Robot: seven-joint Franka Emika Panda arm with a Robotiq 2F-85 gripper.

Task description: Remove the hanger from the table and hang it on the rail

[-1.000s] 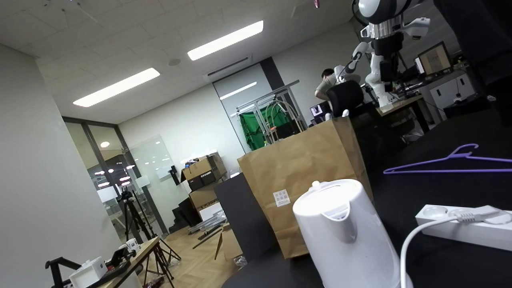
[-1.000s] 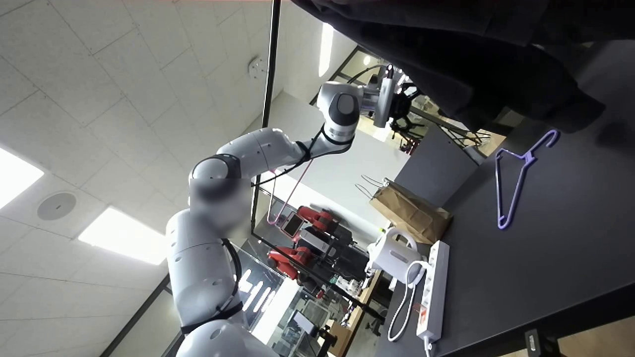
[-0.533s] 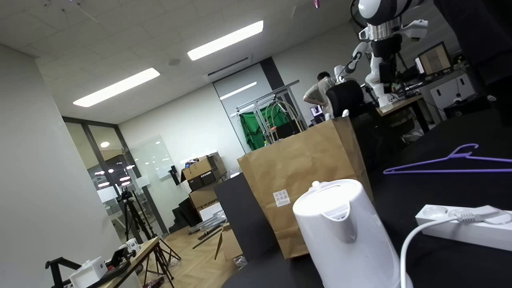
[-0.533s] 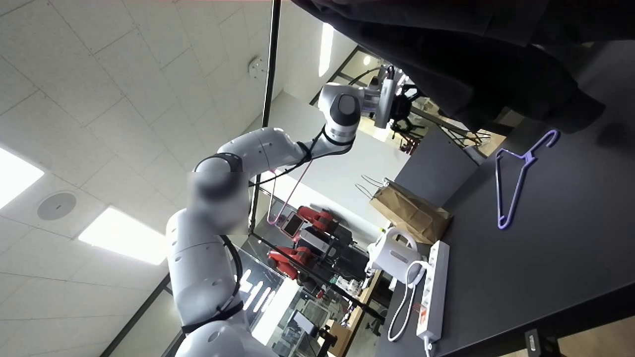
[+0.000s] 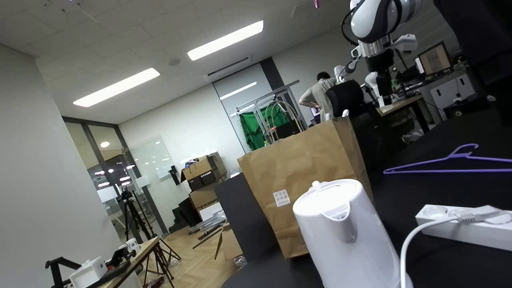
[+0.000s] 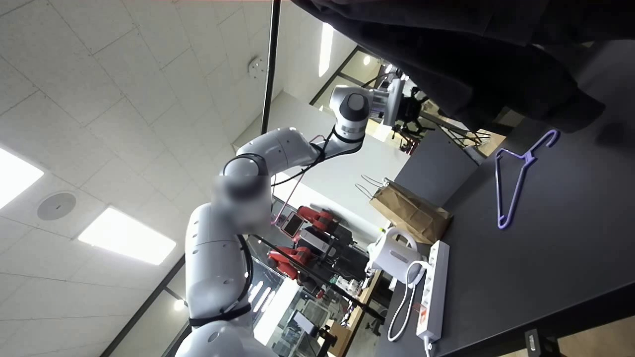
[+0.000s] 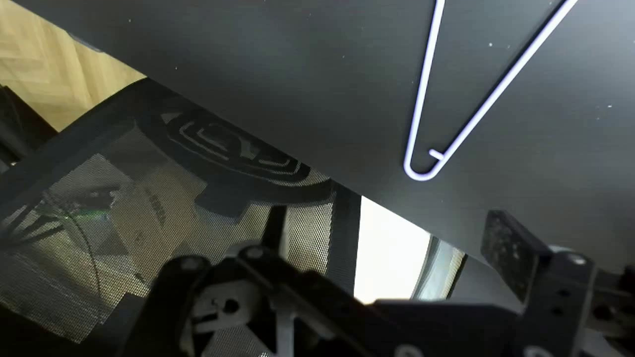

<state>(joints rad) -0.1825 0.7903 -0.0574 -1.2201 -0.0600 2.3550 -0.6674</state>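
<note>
Lying on table (image 6: pixel 536 258), purple hanger (image 6: pixel 520 183), hook (image 6: pixel 541 142) visible in both exterior views alone; tool (image 7: pixel 393 230) spread wide, empty

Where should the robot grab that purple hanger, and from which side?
Probably at the neck, where the hook begins, from above, with the open fingers either side. The hanger lies flat on the table, so its top is exposed, and this should leave the hook free for hanging. Dark cloth shows close to the hook in an exterior view, so care seems wise.

The gripper (image 7: pixel 389 235) seems marked 5 — the bag (image 5: pixel 308 160) label (image 5: pixel 281 198) illegible.
</note>
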